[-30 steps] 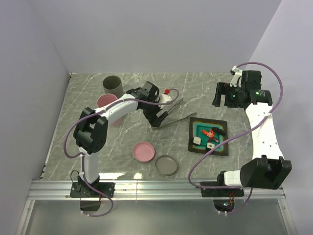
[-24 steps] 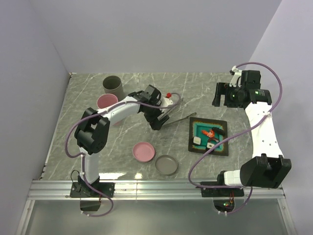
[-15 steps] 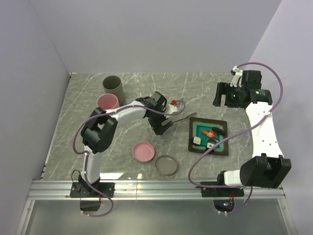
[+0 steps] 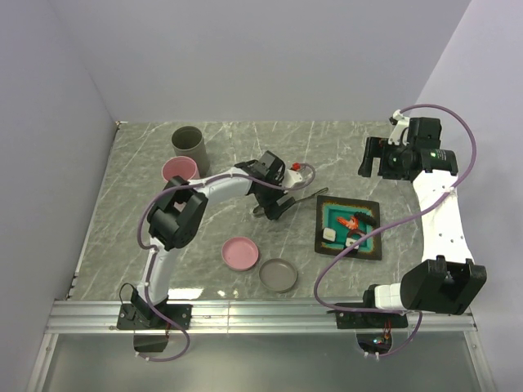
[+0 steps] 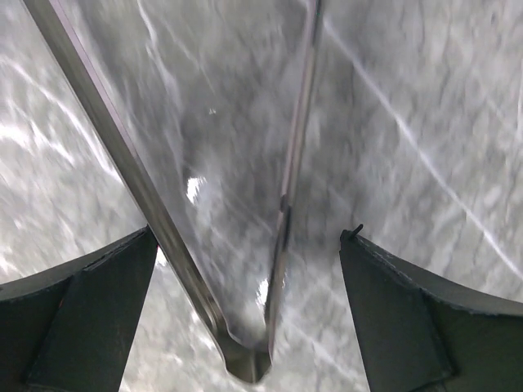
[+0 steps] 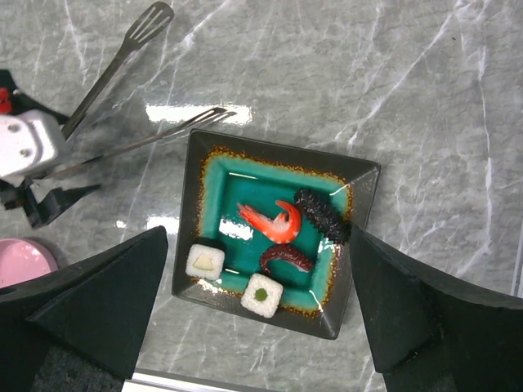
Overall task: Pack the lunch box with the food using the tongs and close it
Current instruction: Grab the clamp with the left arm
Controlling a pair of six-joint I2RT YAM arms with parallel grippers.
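We see the tongs (image 5: 245, 363) lying flat in the middle of the counter (image 4: 327, 143). Our left fingers (image 5: 73, 318) are spread wide and straddle the joined end, gripping nothing. Our right fingers (image 6: 425, 310) are spread too and empty, hanging above the counter's right side, where the square plate (image 6: 359, 188) sits. On it lie the shrimp (image 6: 274, 220) and, along its near rim, two white blocks (image 6: 204, 261).

You are looking at a grey marble table (image 4: 327, 143) that is carrying a square, dark-rimmed teal plate (image 6: 278, 157) toward its right side.
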